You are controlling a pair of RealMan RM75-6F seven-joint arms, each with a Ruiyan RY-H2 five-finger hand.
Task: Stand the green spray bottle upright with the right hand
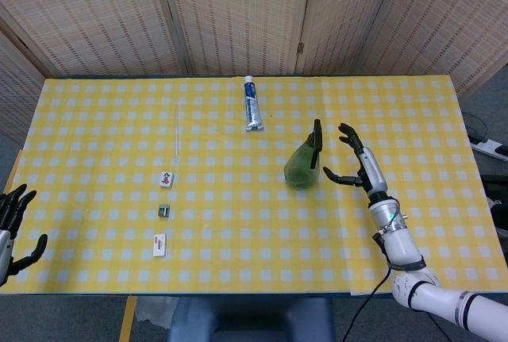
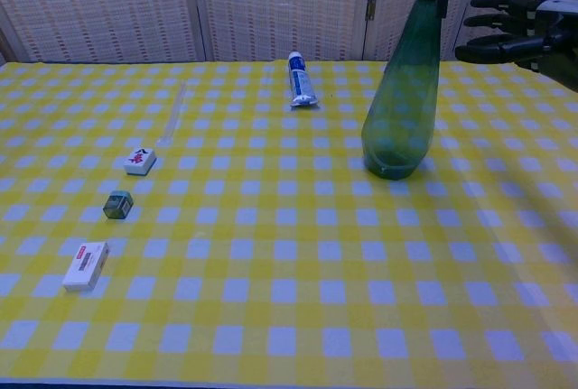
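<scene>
The green spray bottle (image 2: 402,100) looked like translucent, glossy plastic. A matt yellow-checked cloth (image 2: 298,263) covered the counter. The toothpaste tube (image 2: 302,81) seemed smooth plastic; the screens (image 1: 238,17) behind appeared coarse woven matting.

— Where, the spray bottle (image 2: 402,91)?
— Upright on the table (image 1: 238,231), right of centre; right hand (image 2: 515,32) just beside, to its right, apart from it.
— Behind?
— Toothpaste tube (image 1: 251,104), further back and left.
— Left side?
— Tile (image 1: 167,178), cube (image 1: 164,211), small box (image 1: 159,244), in a row front to back.
</scene>
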